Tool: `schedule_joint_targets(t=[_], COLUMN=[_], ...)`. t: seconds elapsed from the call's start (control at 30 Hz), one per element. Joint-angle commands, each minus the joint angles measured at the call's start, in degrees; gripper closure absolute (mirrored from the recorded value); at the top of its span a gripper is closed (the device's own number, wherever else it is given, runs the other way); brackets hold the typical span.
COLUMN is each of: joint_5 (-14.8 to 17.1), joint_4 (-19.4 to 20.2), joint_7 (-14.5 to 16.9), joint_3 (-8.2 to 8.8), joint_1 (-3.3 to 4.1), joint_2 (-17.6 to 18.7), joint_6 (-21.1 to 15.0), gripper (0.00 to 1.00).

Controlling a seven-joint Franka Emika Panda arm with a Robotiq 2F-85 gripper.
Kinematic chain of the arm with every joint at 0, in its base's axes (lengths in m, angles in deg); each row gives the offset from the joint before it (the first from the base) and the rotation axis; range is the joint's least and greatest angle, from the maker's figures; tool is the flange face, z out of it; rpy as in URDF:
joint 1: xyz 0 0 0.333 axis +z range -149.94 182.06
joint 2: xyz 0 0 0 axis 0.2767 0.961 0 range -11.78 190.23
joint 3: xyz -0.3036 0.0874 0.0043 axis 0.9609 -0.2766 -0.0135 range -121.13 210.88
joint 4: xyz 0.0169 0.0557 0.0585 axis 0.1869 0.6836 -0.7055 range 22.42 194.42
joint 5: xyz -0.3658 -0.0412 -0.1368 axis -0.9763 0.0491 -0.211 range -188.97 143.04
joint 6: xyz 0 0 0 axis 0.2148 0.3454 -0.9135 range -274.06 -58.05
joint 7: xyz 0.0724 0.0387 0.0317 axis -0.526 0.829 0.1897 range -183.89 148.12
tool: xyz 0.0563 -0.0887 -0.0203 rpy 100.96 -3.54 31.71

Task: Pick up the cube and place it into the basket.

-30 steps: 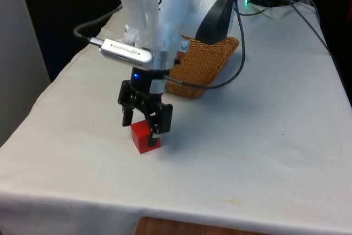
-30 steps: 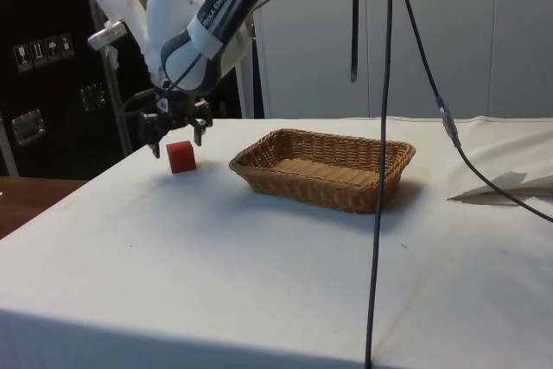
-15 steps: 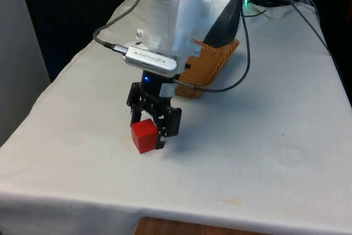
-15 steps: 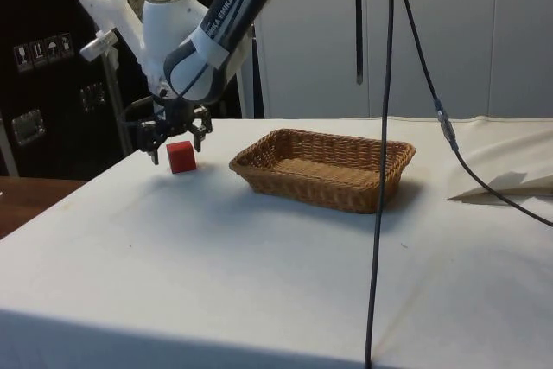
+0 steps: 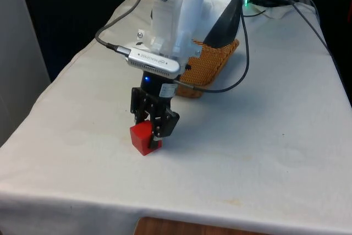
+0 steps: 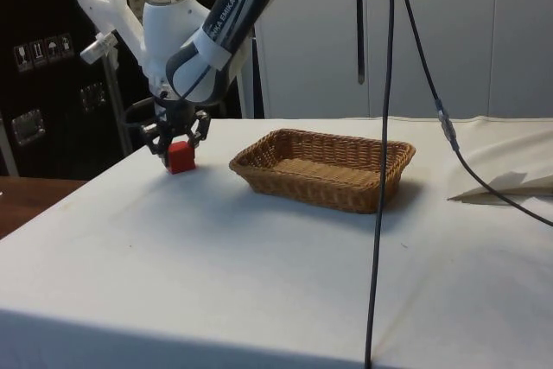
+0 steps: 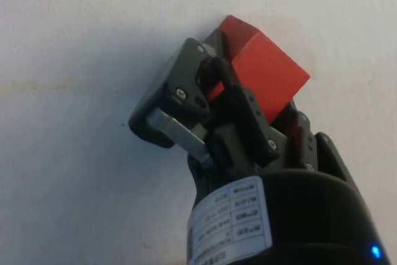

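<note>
White cloth (image 5: pixel 264 136) bears one red cube (image 5: pixel 144 137) and one wicker basket (image 5: pixel 206 64); the gripper (image 5: pixel 151 127) clamps the cube.

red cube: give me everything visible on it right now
The red cube is a small, plain, matte block with sharp edges and no markings. It sits on the white cloth near the table's front edge, at the front view's left of centre, apart from the wicker basket. It is turned at an angle to the table edge. The gripper is down over it, jaws on either side, gripping its sides as the wrist view shows.
</note>
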Motion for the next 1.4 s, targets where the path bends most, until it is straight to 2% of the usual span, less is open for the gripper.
schedule_joint_targets(t=[0.0,0.23,0.27,0.3,0.4,0.53,0.57,0.6,0.63,0.83,0.87,0.9,1.13,1.17,1.2,1.37], joint_5=[-0.29,-0.29,0.00,-0.29,-0.17,-0.40,-0.11,-0.34,-0.34,-0.46,-0.23,-0.52,-1.32,-1.09,-1.38,-1.72], joint_4=[0.46,0.46,0.06,0.40,0.17,0.29,-0.23,0.69,0.86,3.32,2.58,3.84,8.82,8.37,9.40,12.32], joint_7=[-0.69,-0.74,-0.06,-0.69,-0.46,-0.46,-0.06,-0.46,-0.46,-0.40,-0.06,-0.40,-0.46,-0.06,-0.46,-0.40], joint_3=[0.63,0.63,0.06,0.63,0.52,0.86,0.29,0.86,0.86,0.92,0.40,0.92,0.86,0.46,0.86,0.86], joint_1=[0.46,0.52,0.06,0.46,0.34,0.57,0.06,0.57,0.63,0.74,0.29,0.74,0.86,0.46,0.86,0.86], joint_2=[-0.11,-0.11,0.00,-0.06,-0.17,-1.26,-0.46,-2.06,-2.46,-5.79,-4.98,-6.36,-11.97,-11.57,-12.61,-16.21], joint_6=[-0.80,-0.80,0.00,-0.74,-0.23,0.74,0.29,1.15,1.38,2.29,2.41,2.29,2.41,2.58,2.41,2.58], gripper=[0.99,0.98,0.98,0.98,0.98,0.98,0.98,0.98,0.98,0.98,0.98,0.98,0.98,0.98,0.98,0.98])
